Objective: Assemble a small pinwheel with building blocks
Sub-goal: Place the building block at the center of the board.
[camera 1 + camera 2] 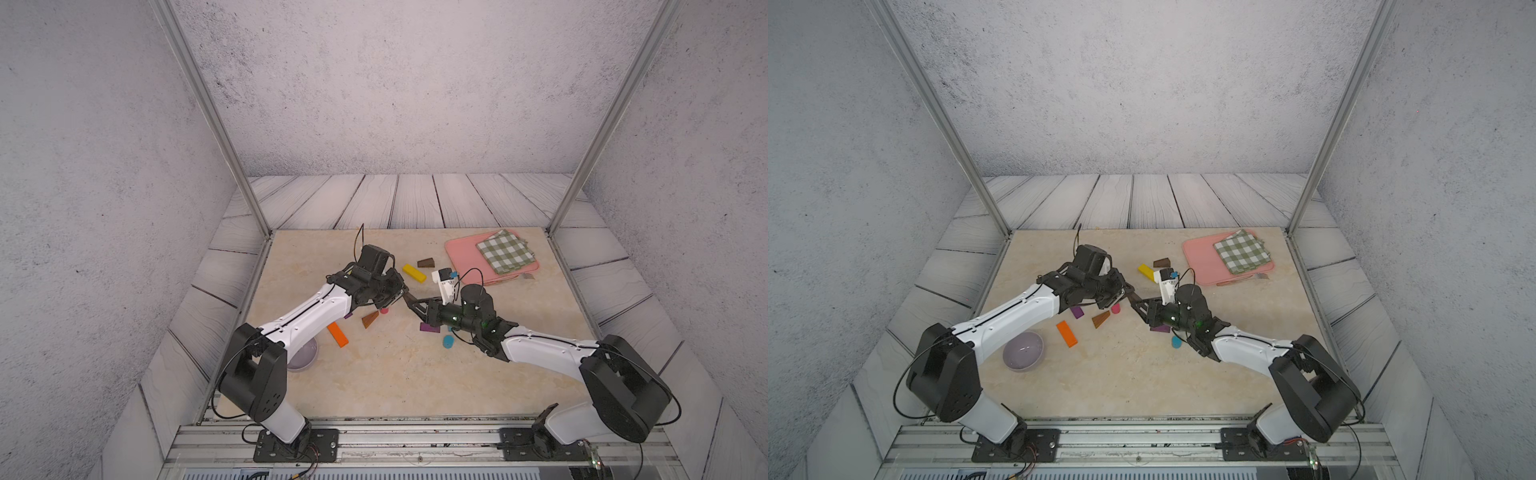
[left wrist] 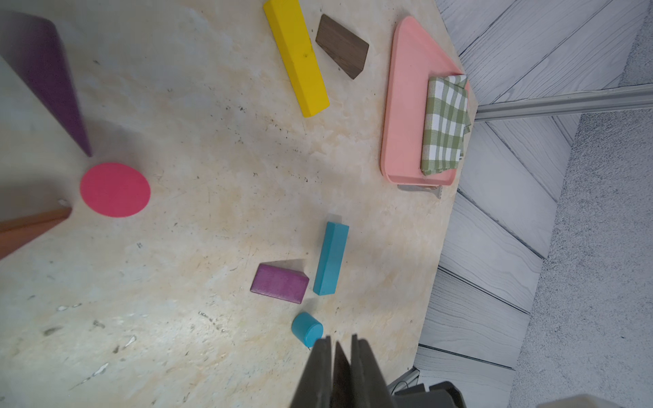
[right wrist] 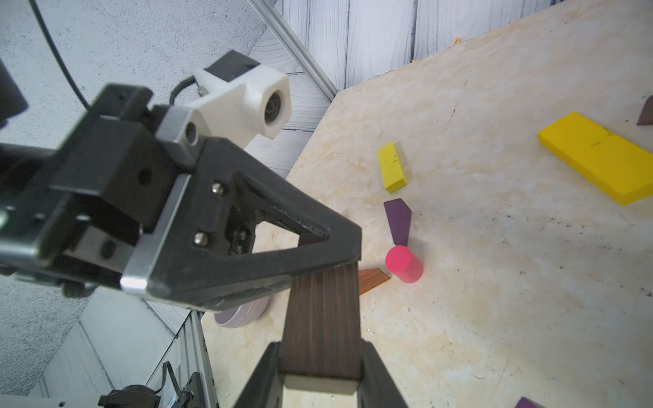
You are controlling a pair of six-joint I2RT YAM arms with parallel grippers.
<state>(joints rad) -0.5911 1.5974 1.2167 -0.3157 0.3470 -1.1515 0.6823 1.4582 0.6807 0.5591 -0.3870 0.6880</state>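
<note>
**Item: dark-brown wedge, shared between both tools over mid-counter**

**Location.** The dark-brown wedge (image 3: 323,318) hangs clear of the counter (image 1: 395,374), just right of the pink cylinder (image 3: 404,265).

**Tool state.** The right tool (image 3: 321,356) is clenched on the end nearest its camera. The left tool (image 3: 348,254) is clamped on the opposite end. In the left wrist view its fingers (image 2: 319,371) pinch a thin brown sliver.

**Appearance.** Dark stained wood with straight grain running lengthwise and a pale bare end face. It seems to thin toward the left tool.

**Step in hand.** I judge this to be a handover. I let only one tool go, and only once the other's hold looks square. A tapered face can slip out of flat pads, so I draw away along the grain without twisting.

**Destination, as I judge it.** A purple wedge (image 3: 397,220) and a light-brown wedge (image 3: 372,279) lie with their tips just beside the pink cylinder, like the first vanes. I would lay this one the same way, tip inward.

**Also on the counter.** Long yellow bar (image 2: 296,56), teal bar (image 2: 331,259), blue cylinder (image 2: 306,328), orange bar (image 1: 337,334).
</note>
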